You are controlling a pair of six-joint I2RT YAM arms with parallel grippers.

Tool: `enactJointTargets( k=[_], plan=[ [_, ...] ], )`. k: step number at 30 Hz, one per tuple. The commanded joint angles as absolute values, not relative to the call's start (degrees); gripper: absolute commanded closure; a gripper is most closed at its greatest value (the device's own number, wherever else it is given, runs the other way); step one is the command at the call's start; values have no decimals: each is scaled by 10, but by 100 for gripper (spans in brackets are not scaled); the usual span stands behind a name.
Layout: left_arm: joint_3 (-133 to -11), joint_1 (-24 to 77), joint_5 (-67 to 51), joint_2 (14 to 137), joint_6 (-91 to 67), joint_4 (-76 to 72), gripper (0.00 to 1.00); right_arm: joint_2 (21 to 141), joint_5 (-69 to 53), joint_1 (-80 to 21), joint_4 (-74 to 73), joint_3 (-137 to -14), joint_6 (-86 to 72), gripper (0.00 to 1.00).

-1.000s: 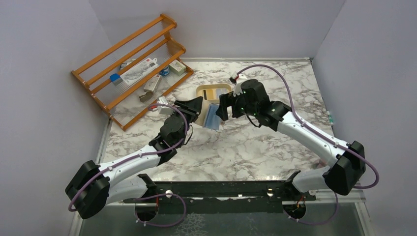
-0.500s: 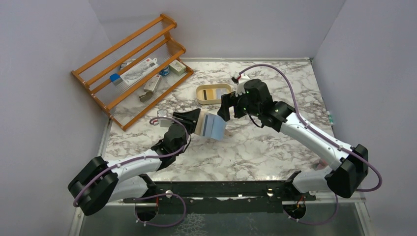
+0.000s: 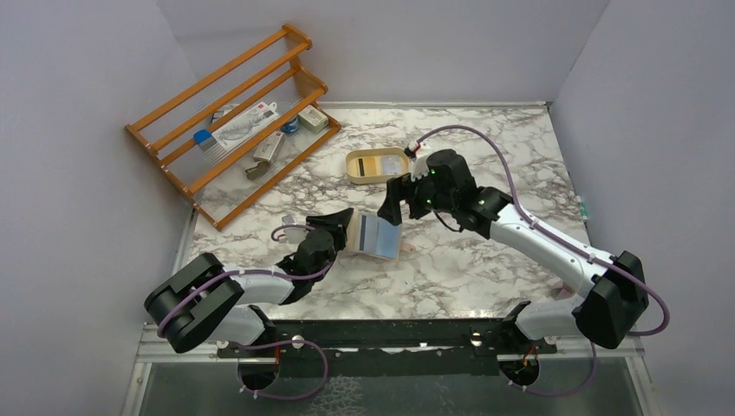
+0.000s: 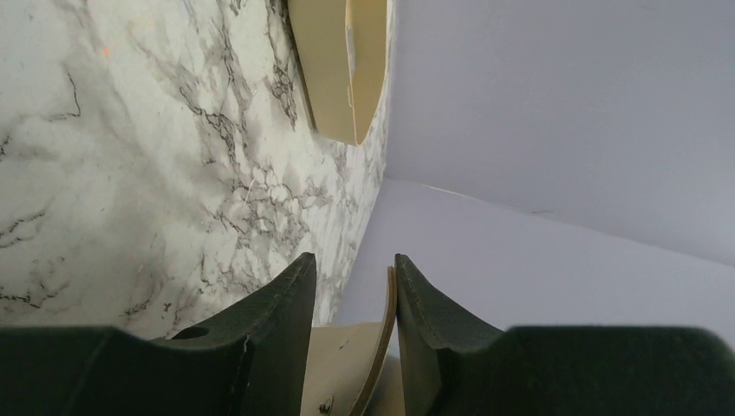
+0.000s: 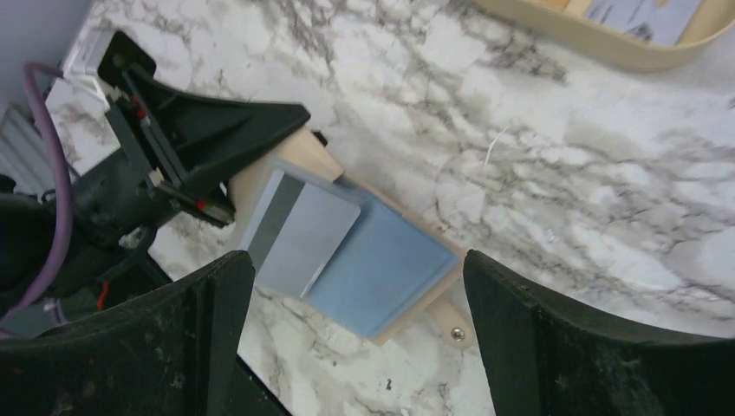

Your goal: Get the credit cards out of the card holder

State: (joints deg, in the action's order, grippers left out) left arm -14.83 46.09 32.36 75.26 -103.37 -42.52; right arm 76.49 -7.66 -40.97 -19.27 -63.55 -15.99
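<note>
The tan card holder [image 3: 381, 243] is held open above the marble, blue pocket up [image 5: 386, 273], snap tab [image 5: 457, 332] toward the right. A light blue credit card with a grey stripe [image 5: 299, 234] sticks out of the pocket; it also shows in the top view [image 3: 367, 230]. My left gripper [image 3: 347, 227] is shut on the holder's tan flap [image 4: 381, 334], which lies against the right finger. My right gripper [image 5: 357, 260] hangs open and empty just above the holder, also visible in the top view [image 3: 390, 206].
An oval cream-yellow tray [image 3: 352, 169] with flat cards in it stands just behind the grippers; it also shows in the right wrist view [image 5: 607, 48] and the left wrist view [image 4: 334, 69]. An orange wooden rack [image 3: 234, 121] with small items stands at the back left.
My left gripper has drawn the card holder nearer and down toward the marble. My right gripper has followed it from beside the tray and stayed open.
</note>
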Motion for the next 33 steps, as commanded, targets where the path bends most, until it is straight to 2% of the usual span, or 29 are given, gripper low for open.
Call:
enactJointTargets(
  k=[1, 9, 18, 25, 33],
  plan=[
    [-133, 455, 305, 773, -1112, -516, 100, 755, -188, -394, -119, -571, -208, 3],
    [-137, 442, 285, 758, -1124, -540, 100, 709, -314, -288, 14, -472, -253, 0],
    [-139, 440, 269, 754, -1137, -557, 100, 714, -459, -234, 197, -385, -318, 0],
    [-143, 440, 262, 747, -1143, -571, 100, 749, -486, -220, 273, -354, -336, 0],
    [-144, 440, 255, 748, -1147, -580, 100, 768, -463, -218, 246, -363, -324, 0]
  ],
)
